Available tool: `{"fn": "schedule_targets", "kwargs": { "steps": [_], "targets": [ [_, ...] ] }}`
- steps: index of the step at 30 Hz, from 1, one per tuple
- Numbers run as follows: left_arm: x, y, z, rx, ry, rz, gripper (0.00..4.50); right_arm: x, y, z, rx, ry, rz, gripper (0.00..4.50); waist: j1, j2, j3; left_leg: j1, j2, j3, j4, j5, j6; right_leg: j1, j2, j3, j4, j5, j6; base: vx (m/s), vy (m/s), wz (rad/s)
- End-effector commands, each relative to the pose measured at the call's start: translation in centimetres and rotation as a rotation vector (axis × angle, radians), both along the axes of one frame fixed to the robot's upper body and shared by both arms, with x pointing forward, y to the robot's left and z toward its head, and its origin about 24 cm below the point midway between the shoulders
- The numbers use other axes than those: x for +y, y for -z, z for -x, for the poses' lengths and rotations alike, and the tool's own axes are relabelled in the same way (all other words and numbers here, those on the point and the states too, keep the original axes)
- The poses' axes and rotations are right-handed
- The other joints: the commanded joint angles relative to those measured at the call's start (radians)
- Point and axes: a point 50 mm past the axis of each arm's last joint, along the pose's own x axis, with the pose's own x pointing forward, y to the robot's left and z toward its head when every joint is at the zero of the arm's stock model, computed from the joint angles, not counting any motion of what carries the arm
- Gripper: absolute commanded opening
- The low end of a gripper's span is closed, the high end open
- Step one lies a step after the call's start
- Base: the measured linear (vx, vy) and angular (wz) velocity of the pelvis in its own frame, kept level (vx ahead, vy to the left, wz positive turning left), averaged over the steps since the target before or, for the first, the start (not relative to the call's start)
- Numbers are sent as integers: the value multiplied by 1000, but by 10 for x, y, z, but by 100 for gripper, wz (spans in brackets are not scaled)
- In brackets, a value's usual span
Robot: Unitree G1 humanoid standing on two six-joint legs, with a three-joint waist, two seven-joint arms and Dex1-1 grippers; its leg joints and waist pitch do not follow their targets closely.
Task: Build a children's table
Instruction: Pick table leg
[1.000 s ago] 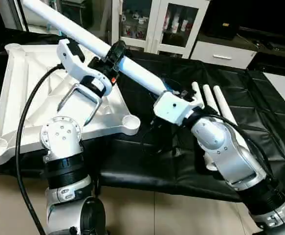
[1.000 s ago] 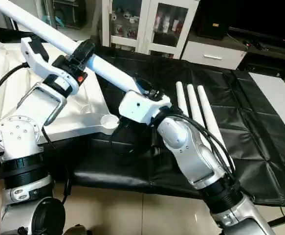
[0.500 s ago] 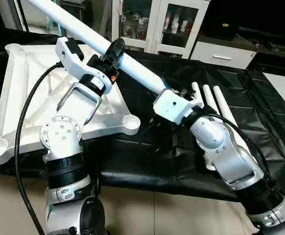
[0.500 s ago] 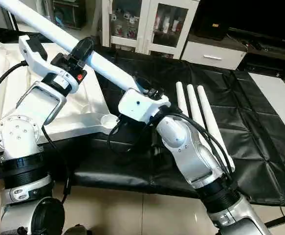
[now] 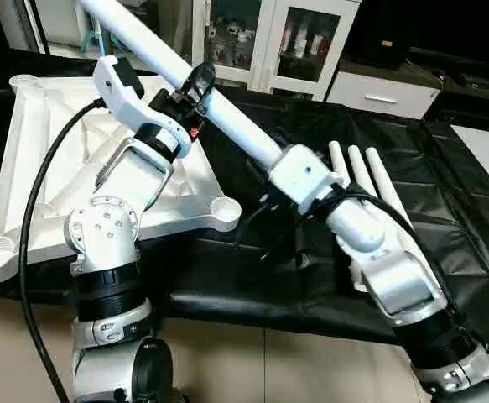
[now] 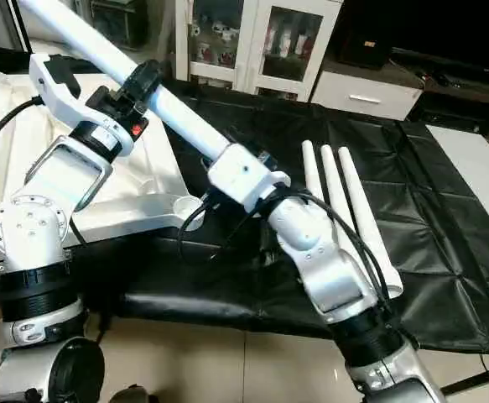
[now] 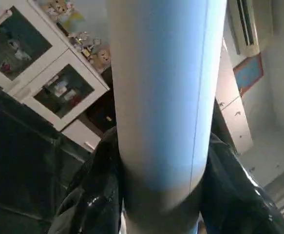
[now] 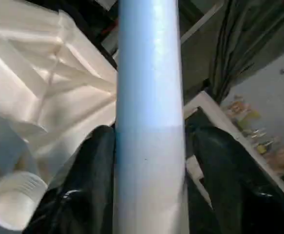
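Over the black-covered worktable (image 5: 445, 201), both grippers, left (image 5: 195, 88) and right (image 5: 282, 159), clamp one leg (image 5: 227, 117) midair; tabletop (image 5: 68, 168) lies underside-up with empty sockets, three legs (image 5: 366, 180) unfitted beside it.

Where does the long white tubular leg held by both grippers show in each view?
Left eye: long white tubular leg slants from upper left to centre.
Right eye: same slant.
Left wrist: fills the middle.
Right wrist: runs up the middle.
Shared landmark: glass-door cabinet.
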Motion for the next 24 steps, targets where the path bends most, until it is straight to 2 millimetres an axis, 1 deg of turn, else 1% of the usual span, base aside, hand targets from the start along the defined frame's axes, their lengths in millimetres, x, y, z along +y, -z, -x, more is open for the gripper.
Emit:
{"fn": "schedule_targets", "kwargs": {
  "steps": [1, 2, 3, 4, 5, 6, 7, 8, 9, 10, 11, 12, 13, 14, 15, 16, 17, 18, 19, 20, 21, 24],
  "targets": [
    [-4, -7, 1, -35, -4, -46, 175, -12, -10, 1, 31, -5, -107, 314, -8, 24, -71, 38, 27, -10, -76, -200, -69, 33, -23, 14, -52, 71, -117, 0, 0, 0],
    [-4, -8, 1, -36, -8, -62, 175, -15, -12, 2, 77, -34, -172, 322, -8, 25, -71, 37, 28, -11, -77, -196, -71, 34, -23, 13, -52, 70, -117, 0, 0, 0],
    [-4, -8, 1, -36, -13, -79, 175, -19, -15, 3, 125, -65, -238, 322, -8, 24, -72, 38, 28, -11, -76, -194, -66, 34, -23, 13, -51, 75, -118, 0, 0, 0],
    [-4, -8, 1, -36, -13, -80, 175, -20, -16, 3, 129, -68, -244, 335, -7, 26, -72, 38, 29, -12, -76, -187, -62, 33, -24, 13, -50, 82, -121, 0, 0, 0],
    [-4, -8, 0, -37, -13, -90, 174, -24, -19, 3, 165, -95, -305, 345, -7, 26, -71, 39, 28, -11, -75, -183, -63, 32, -23, 13, -51, 83, -121, 0, 0, 0],
    [-4, -9, 0, -39, -13, -92, 174, -27, -21, 4, 185, -111, -341, 356, -6, 24, -71, 39, 27, -10, -75, -184, -61, 33, -23, 13, -51, 82, -126, 0, 0, 0],
    [-4, -9, -1, -45, -11, -104, 173, -36, -29, 4, 235, -154, -442, 365, -5, 22, -72, 38, 28, -10, -75, -179, -61, 33, -24, 12, -52, 78, -129, 0, 0, 0],
    [-4, -9, -1, -47, -11, -109, 173, -38, -31, 4, 248, -168, -469, 376, -3, 24, -72, 40, 29, -11, -75, -189, -55, 33, -25, 12, -51, 68, -133, 0, 0, 0],
    [-4, -10, -1, -48, -11, -120, 173, -44, -35, 3, 271, -181, -507, 376, -3, 24, -71, 39, 28, -10, -76, -189, -55, 32, -24, 12, -53, 63, -133, 0, 0, 0],
    [-4, -10, -1, -49, -11, -122, 173, -45, -36, 3, 275, -184, -514, 385, -2, 20, -71, 38, 28, -11, -76, -191, -56, 33, -26, 12, -53, 45, -133, 0, 0, 0],
    [-4, -10, -2, -50, -11, -128, 173, -48, -37, 2, 288, -192, -533, 393, -1, 21, -71, 37, 28, -10, -77, -188, -60, 32, -27, 12, -55, 36, -132, 0, 0, 0],
    [-5, -11, -2, -56, -6, -144, 173, -60, -42, -1, 326, -195, -574, 401, -4, 14, -69, 37, 28, -8, -78, -187, -64, 32, -25, 12, -57, 18, -130, 0, 0, 0],
    [-6, -12, -2, -59, -3, -151, 173, -66, -44, -3, 352, -198, -588, 409, -3, 16, -71, 38, 27, -10, -77, -188, -63, 33, -26, 12, -55, 11, -130, 0, 0, 0],
    [-6, -12, -2, -60, -2, -154, 173, -69, -44, -3, 362, -200, -594, 419, -3, 14, -69, 38, 27, -9, -77, -190, -67, 31, -26, 12, -58, -7, -126, 0, 0, 0],
    [-7, -13, -2, -65, 6, -164, 173, -78, -45, -5, 406, -210, -592, 429, 0, 14, -69, 39, 27, -7, -77, -193, -70, 30, -26, 13, -60, -22, -122, 0, 0, 0],
    [-9, -15, -2, -70, 16, -178, 173, -87, -42, -3, 495, -245, -577, 439, 3, 8, -70, 39, 27, -9, -75, -185, -68, 35, -25, 12, -59, -27, -117, 0, 0, 0],
    [-11, -16, -2, -74, 24, -189, 173, -94, -40, -2, 556, -268, -561, 439, 6, 11, -69, 39, 28, -7, -75, -179, -68, 32, -28, 13, -62, -25, -114, 0, 0, 0],
    [-13, -17, -2, -78, 33, -199, 173, -102, -40, -1, 612, -285, -584, 449, 7, 5, -70, 37, 27, -7, -74, -166, -64, 35, -29, 12, -61, -24, -116, 0, 0, 0],
    [-13, -17, -2, -80, 36, -203, 173, -104, -40, -1, 621, -291, -595, 449, 7, 4, -70, 35, 28, -8, -74, -157, -63, 35, -31, 12, -62, -21, -117, 0, 0, 0],
    [-14, -17, -2, -83, 41, -210, 173, -108, -41, -1, 636, -300, -612, 450, 6, -1, -70, 32, 26, -5, -73, -150, -61, 35, -31, 12, -63, -22, -119, 0, 0, 0],
    [-14, -17, -2, -83, 41, -210, 173, -108, -41, -1, 636, -300, -612, 450, 7, -2, -72, 30, 27, -5, -72, -136, -59, 36, -35, 12, -63, -25, -128, 0, 0, 0],
    [-17, -19, -1, -92, 54, -226, 173, -114, -46, -2, 657, -318, -664, 450, 6, -4, -73, 30, 27, -4, -70, -122, -52, 35, -35, 10, -61, -36, -148, 0, 0, 0]
  ]
}}
